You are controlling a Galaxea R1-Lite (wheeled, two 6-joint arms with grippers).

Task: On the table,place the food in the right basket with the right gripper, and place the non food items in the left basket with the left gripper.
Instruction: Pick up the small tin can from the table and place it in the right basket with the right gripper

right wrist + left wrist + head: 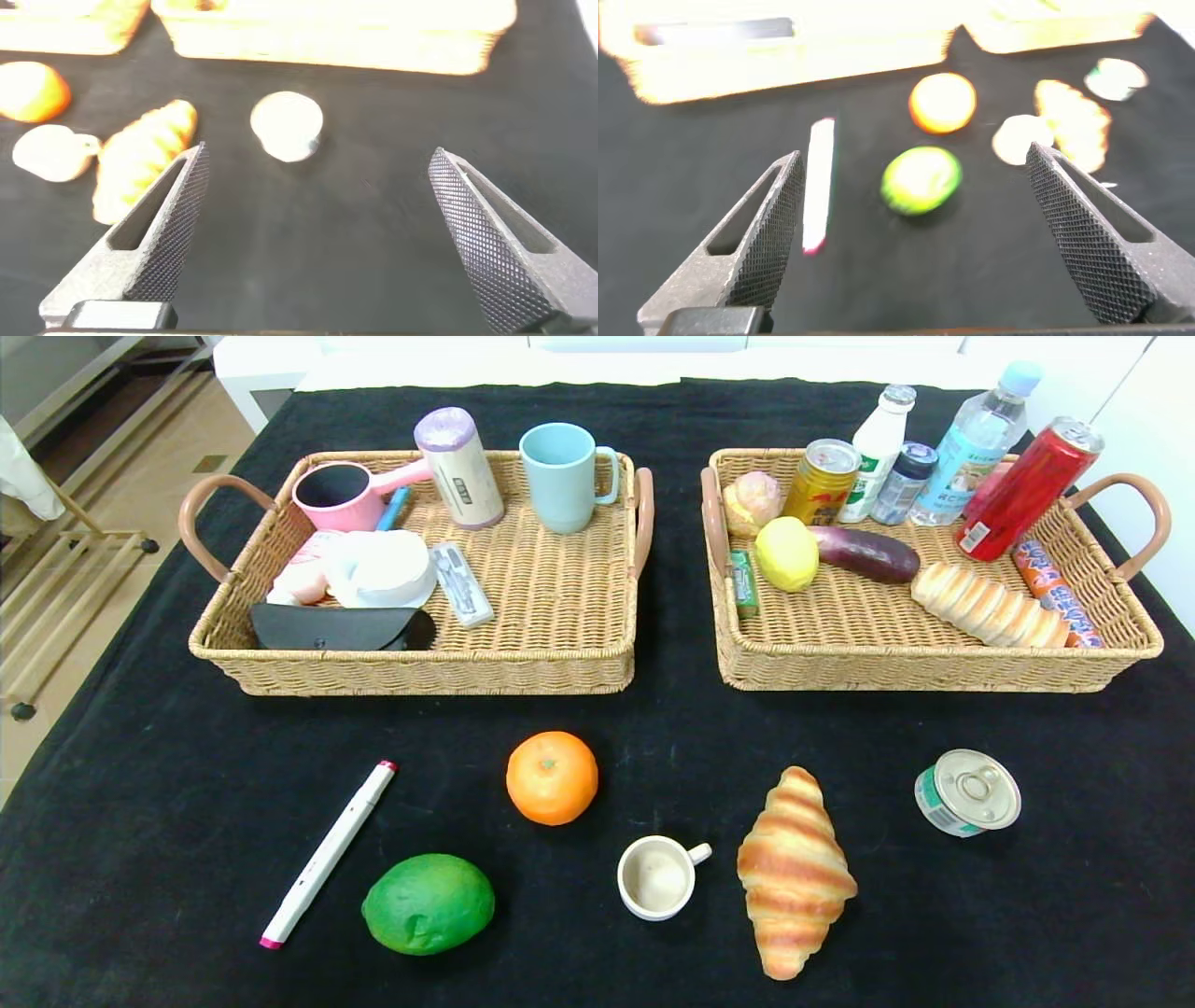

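Note:
On the black cloth in front of the baskets lie a white marker (327, 854), a green lime-like fruit (428, 903), an orange (552, 777), a small white cup (657, 877), a croissant (794, 870) and a small tin can (968, 792). The left basket (560, 663) holds non-food items, the right basket (934, 667) holds food and drinks. Neither arm shows in the head view. My left gripper (915, 187) hangs open above the cloth, short of the green fruit (921, 180) and marker (819, 182). My right gripper (318, 187) is open and empty, short of the tin can (287, 124).
Left basket contents: pink cup (336, 497), blue mug (563, 476), cylindrical container (459, 468), black case (341, 627). Right basket contents: bottles (976, 443), red can (1027, 490), eggplant (864, 553), bread loaf (990, 607). The table edge drops off at the left onto the floor (103, 523).

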